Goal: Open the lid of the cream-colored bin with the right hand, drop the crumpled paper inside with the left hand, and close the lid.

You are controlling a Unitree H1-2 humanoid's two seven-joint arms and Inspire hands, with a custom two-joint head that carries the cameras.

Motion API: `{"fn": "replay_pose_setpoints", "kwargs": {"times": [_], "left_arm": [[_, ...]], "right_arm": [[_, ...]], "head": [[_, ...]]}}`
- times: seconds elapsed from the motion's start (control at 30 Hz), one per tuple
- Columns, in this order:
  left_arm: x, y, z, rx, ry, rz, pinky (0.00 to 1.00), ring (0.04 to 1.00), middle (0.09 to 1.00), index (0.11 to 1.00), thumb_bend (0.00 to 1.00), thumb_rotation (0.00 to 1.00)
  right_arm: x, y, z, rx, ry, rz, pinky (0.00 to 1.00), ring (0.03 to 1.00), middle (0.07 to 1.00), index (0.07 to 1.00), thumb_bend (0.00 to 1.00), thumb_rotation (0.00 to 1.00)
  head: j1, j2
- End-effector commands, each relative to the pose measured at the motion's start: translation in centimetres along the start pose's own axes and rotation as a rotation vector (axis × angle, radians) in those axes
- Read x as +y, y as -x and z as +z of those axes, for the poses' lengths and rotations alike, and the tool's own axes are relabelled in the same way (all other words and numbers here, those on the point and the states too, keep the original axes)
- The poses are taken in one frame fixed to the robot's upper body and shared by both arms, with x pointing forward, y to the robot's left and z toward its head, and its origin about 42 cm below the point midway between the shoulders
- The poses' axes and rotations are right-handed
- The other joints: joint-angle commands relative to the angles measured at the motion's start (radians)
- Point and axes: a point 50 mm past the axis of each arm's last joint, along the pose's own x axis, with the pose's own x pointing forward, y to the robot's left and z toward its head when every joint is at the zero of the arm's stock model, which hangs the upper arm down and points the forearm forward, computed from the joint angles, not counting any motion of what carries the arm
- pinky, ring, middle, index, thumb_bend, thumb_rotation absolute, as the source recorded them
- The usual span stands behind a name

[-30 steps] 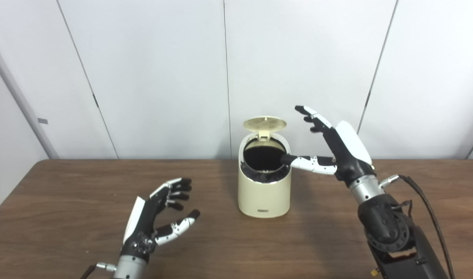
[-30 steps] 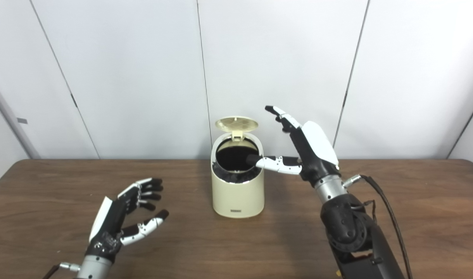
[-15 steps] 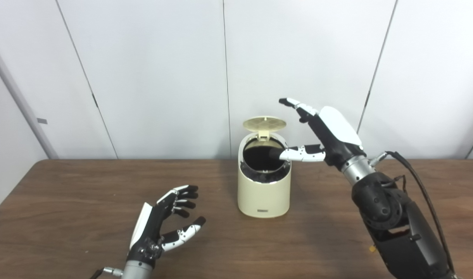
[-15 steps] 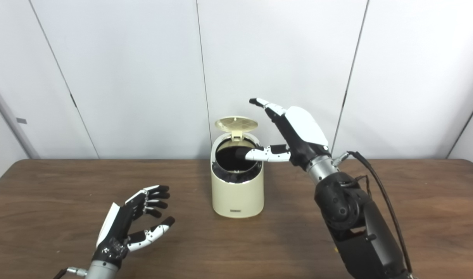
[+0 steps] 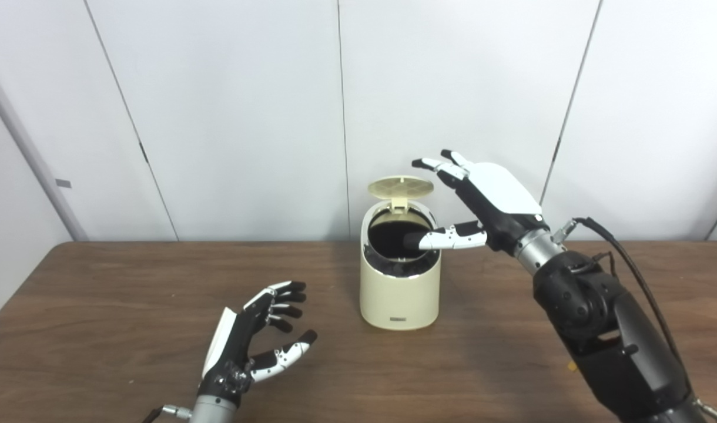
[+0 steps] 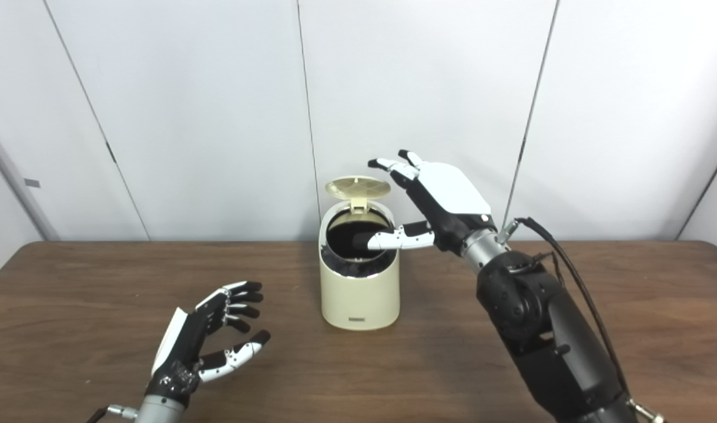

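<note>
In the left eye view we see the cream-colored bin (image 5: 400, 276) standing mid-desk (image 5: 100, 329) with its lid (image 5: 400, 187) tipped up, and our right robot hand (image 5: 482, 200) spread empty beside the lid, its thumb over the dark opening. In the right eye view our left robot hand (image 6: 203, 346) hovers spread and empty near the desk's front edge, well apart from the bin; no crumpled paper shows.
</note>
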Motion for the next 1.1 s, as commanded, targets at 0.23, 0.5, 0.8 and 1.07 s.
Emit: {"fn": "replay_pose_setpoints", "kwargs": {"times": [0.23, 0.5, 0.8, 1.07], "left_arm": [[0.0, -0.7, 1.2, -0.053, -0.018, 0.021, 0.54, 0.646, 0.725, 0.767, 0.54, 0.07], [0.0, -0.8, 1.1, -0.054, -0.014, 0.019, 0.55, 0.651, 0.734, 0.772, 0.54, 0.08], [-0.1, -1.0, 1.5, -0.054, -0.012, 0.017, 0.55, 0.659, 0.739, 0.771, 0.54, 0.05], [-0.1, -1.2, 1.6, -0.057, -0.015, 0.016, 0.54, 0.655, 0.735, 0.770, 0.55, 0.05]], "right_arm": [[-3.0, -1.1, 1.9, -0.106, 0.054, -0.060, 1.00, 1.000, 0.864, 0.852, 0.78, 0.75], [-3.2, -0.7, 2.9, -0.185, 0.090, -0.064, 1.00, 0.987, 0.849, 0.835, 0.77, 0.74], [-3.4, 0.1, 4.0, -0.246, 0.100, -0.070, 0.97, 0.966, 0.824, 0.819, 0.77, 0.70], [-3.3, 0.5, 3.9, -0.247, 0.118, -0.056, 0.96, 0.959, 0.814, 0.813, 0.77, 0.72]], "head": [[0.009, 0.006], [0.013, 0.013], [0.019, 0.022], [0.021, 0.025]]}}
